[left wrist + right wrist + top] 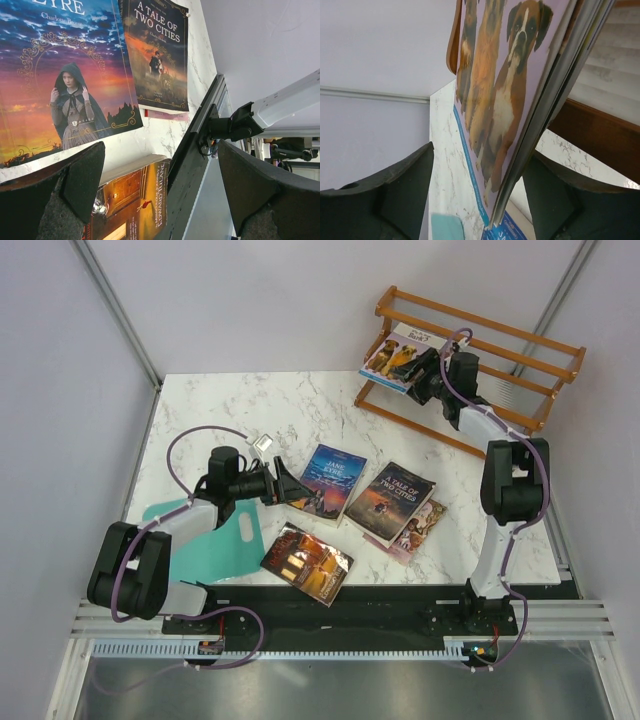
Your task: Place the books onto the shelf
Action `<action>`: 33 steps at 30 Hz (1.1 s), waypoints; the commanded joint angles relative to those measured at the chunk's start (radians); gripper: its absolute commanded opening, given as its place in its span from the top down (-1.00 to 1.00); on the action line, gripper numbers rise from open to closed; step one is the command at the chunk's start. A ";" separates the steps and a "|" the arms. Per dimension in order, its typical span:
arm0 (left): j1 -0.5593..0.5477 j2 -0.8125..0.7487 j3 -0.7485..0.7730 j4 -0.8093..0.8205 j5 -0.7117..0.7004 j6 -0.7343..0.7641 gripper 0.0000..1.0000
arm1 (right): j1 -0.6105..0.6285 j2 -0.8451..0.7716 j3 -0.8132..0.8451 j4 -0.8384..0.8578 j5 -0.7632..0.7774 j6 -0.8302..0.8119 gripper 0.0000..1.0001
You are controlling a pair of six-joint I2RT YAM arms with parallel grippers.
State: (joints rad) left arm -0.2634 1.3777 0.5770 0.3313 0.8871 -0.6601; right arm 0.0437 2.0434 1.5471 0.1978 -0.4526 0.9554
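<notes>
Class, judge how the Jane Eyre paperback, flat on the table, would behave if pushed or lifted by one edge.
The Jane Eyre paperback looks thick, so it would probably bend only a little when lifted by an edge. Flat on the smooth marble table, it would likely slide, not tip.

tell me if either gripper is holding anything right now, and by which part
Nothing looks gripped. The right gripper stands open around an edge of the dog book, which rests on the shelf; the left gripper is open and empty.

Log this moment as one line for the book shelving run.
right fingers: open, either side of dog book | dog book: upright on shelf | left fingers: open near Jane Eyre | Jane Eyre: flat on table
</notes>
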 commanded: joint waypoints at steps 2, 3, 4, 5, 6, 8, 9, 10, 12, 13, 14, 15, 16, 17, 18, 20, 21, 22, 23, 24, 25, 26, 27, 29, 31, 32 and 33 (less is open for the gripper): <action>0.001 -0.031 -0.020 0.018 -0.010 0.036 -1.00 | -0.013 -0.081 -0.044 0.008 0.035 0.005 -0.55; 0.001 -0.032 -0.025 0.020 -0.010 0.037 -1.00 | -0.013 -0.084 -0.051 0.008 0.034 0.008 -0.56; 0.001 -0.035 -0.026 0.020 -0.010 0.036 -1.00 | -0.013 -0.091 -0.062 0.006 0.032 0.011 -0.54; 0.001 -0.037 -0.028 0.021 -0.011 0.036 -1.00 | -0.015 -0.094 -0.068 0.006 0.025 0.013 -0.50; 0.001 -0.039 -0.031 0.022 -0.010 0.034 -1.00 | -0.015 -0.098 -0.079 0.008 0.020 0.016 -0.46; 0.003 -0.042 -0.035 0.023 -0.013 0.033 -1.00 | -0.015 -0.112 -0.091 0.008 0.017 0.017 -0.33; 0.001 -0.042 -0.035 0.023 -0.014 0.031 -1.00 | -0.016 -0.118 -0.102 0.009 0.015 0.017 -0.21; 0.001 -0.042 -0.037 0.025 -0.013 0.031 -1.00 | -0.016 -0.124 -0.104 0.008 0.015 0.019 -0.11; 0.001 -0.043 -0.040 0.028 -0.014 0.028 -1.00 | -0.016 -0.130 -0.113 0.009 0.020 0.016 0.26; 0.001 -0.045 -0.040 0.029 -0.014 0.027 -1.00 | -0.016 -0.137 -0.114 0.009 0.022 0.016 0.36; 0.003 -0.043 -0.042 0.029 -0.014 0.027 -1.00 | -0.016 -0.138 -0.114 0.008 0.023 0.013 0.47; 0.001 -0.045 -0.043 0.029 -0.014 0.027 -1.00 | -0.016 -0.141 -0.119 0.009 0.028 0.008 0.59; 0.003 -0.049 -0.043 0.029 -0.016 0.027 -1.00 | -0.015 -0.150 -0.119 0.008 0.029 0.005 0.63; 0.001 -0.048 -0.046 0.031 -0.014 0.025 -1.00 | -0.016 -0.153 -0.116 0.005 0.029 0.003 0.68; 0.001 -0.051 -0.046 0.031 -0.016 0.025 -1.00 | -0.016 -0.160 -0.110 0.005 0.029 -0.010 0.72; 0.001 -0.051 -0.049 0.031 -0.017 0.024 -1.00 | -0.016 -0.161 -0.098 -0.024 0.032 -0.030 0.77; 0.001 -0.049 -0.051 0.032 -0.017 0.024 -0.99 | -0.016 -0.161 -0.075 -0.040 0.034 -0.052 0.79; 0.001 -0.048 -0.051 0.034 -0.019 0.022 -0.99 | -0.016 -0.158 -0.062 -0.075 0.038 -0.064 0.79; 0.001 -0.048 -0.052 0.035 -0.019 0.020 -1.00 | -0.016 -0.155 -0.052 -0.089 0.038 -0.072 0.79; 0.001 -0.048 -0.052 0.037 -0.019 0.019 -1.00 | -0.018 -0.146 -0.021 -0.107 0.037 -0.089 0.76; 0.001 -0.045 -0.054 0.038 -0.019 0.019 -1.00 | -0.019 -0.138 -0.009 -0.147 0.041 -0.093 0.73; 0.000 -0.045 -0.052 0.040 -0.019 0.017 -1.00 | -0.021 -0.134 0.002 -0.159 0.043 -0.095 0.69; 0.000 -0.043 -0.052 0.041 -0.017 0.016 -1.00 | -0.027 -0.127 0.013 -0.169 0.042 -0.092 0.63; 0.000 -0.046 -0.052 0.041 -0.017 0.016 -1.00 | -0.034 -0.124 0.010 -0.172 0.043 -0.080 0.58; 0.001 -0.049 -0.054 0.041 -0.016 0.014 -1.00 | -0.038 -0.129 0.004 -0.173 0.045 -0.072 0.43; 0.000 -0.049 -0.055 0.043 -0.016 0.014 -1.00 | -0.038 -0.130 0.001 -0.173 0.045 -0.069 0.35; 0.000 -0.048 -0.055 0.043 -0.016 0.014 -1.00 | -0.038 -0.138 -0.007 -0.173 0.051 -0.069 0.16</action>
State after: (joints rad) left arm -0.2634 1.3605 0.5285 0.3386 0.8669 -0.6605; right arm 0.0212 1.9305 1.5089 0.0265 -0.4248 0.8967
